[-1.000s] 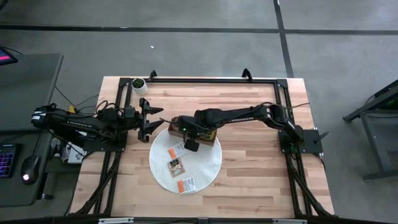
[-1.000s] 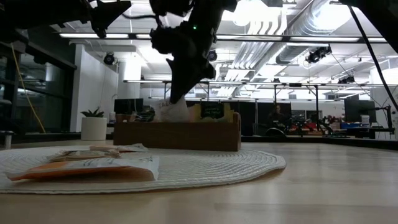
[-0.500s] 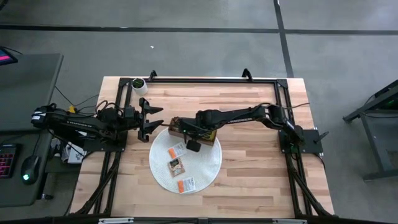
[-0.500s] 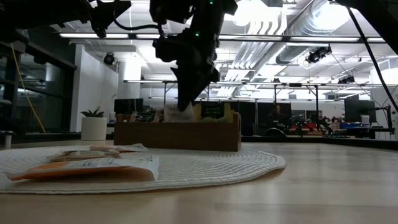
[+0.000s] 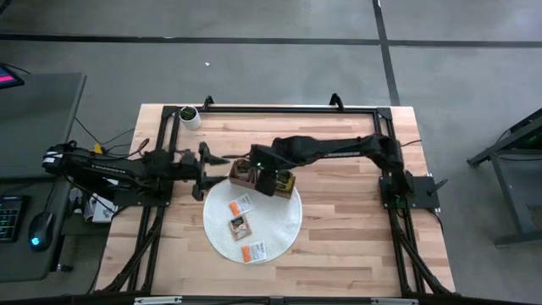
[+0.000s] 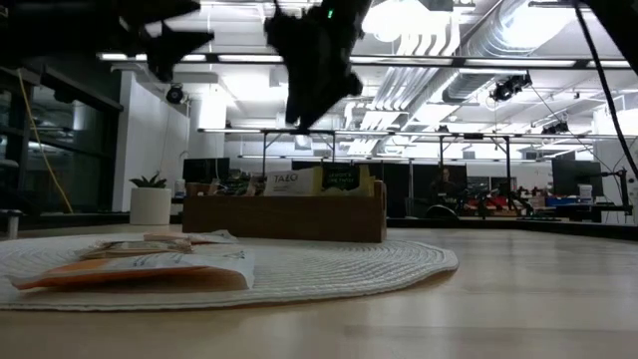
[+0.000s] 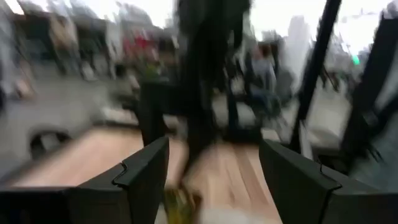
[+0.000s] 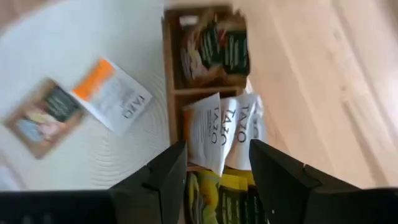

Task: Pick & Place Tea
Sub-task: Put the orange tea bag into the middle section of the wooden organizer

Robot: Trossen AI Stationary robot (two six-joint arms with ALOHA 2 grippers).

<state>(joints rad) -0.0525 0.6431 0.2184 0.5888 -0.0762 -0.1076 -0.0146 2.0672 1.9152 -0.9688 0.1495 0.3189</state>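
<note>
The right gripper (image 5: 268,180) is seen in the high view above the middle of the wooden tray (image 5: 235,172), near the table's centre. Its fingers (image 8: 163,180) are parted, and nothing is gripped between them. In the right wrist view, white tea packets (image 8: 224,130) are seen standing in the tray's middle compartment just beyond the fingertips, dark green ones (image 8: 217,50) fill the compartment beyond, and yellow-green ones (image 8: 217,196) lie in the compartment nearest the fingers.

Three more tea packets are left on the round white mat (image 5: 284,229), at about six to seven o'clock from the tray: a white and orange one (image 5: 240,204), a brown one (image 5: 242,224) and an orange one (image 5: 253,251). The tray rests on the mat's rim at about twelve o'clock.

The left gripper (image 5: 209,161) is held at nine o'clock from the tray, jaws spread wide and holding nothing.
</note>
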